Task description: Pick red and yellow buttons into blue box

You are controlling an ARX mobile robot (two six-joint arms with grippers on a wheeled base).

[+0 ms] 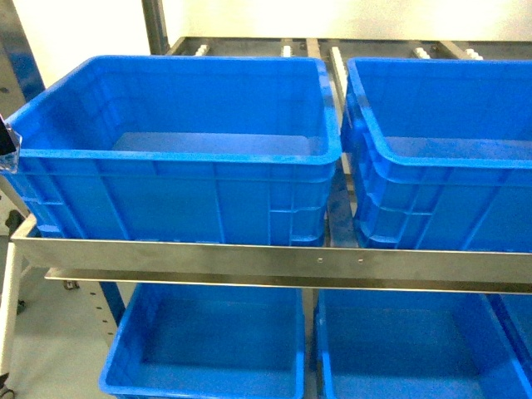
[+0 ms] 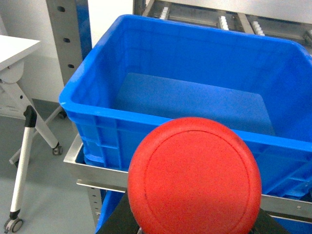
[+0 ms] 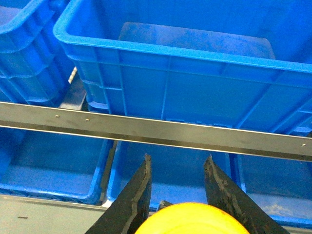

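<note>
Red button (image 2: pixel 195 178): filled the bottom of the left wrist view, round cap facing the camera. Sat right in front of the left gripper (image 2: pixel 116 220) and hid nearly all of it, save for dark bits peeking out under the cap on both sides. Could not tell how far apart those jaws stood, or what they pressed on. Hung in the air just short of the blue box (image 2: pixel 146 53), with the near rim right behind the cap's top and the flat floor further ahead.

Yellow button (image 3: pixel 192 220): showed only the top of its cap, low between the two black fingers (image 3: pixel 134 195) of the right gripper (image 3: pixel 178 157). Kept those fingers apart, with a clear gap at the tips. Looked clamped on the button's body, though hidden under the cap at the touching spot. Hung near a metal rail (image 3: pixel 146 131) ahead of the tips, with a second blue crate (image 3: pixel 195 92) beyond and above the rail and more lower crates (image 3: pixel 48 165) under the fingers.

Off to the left gripper's left side: a white table leg (image 2: pixel 22 165) on a small wheel.
</note>
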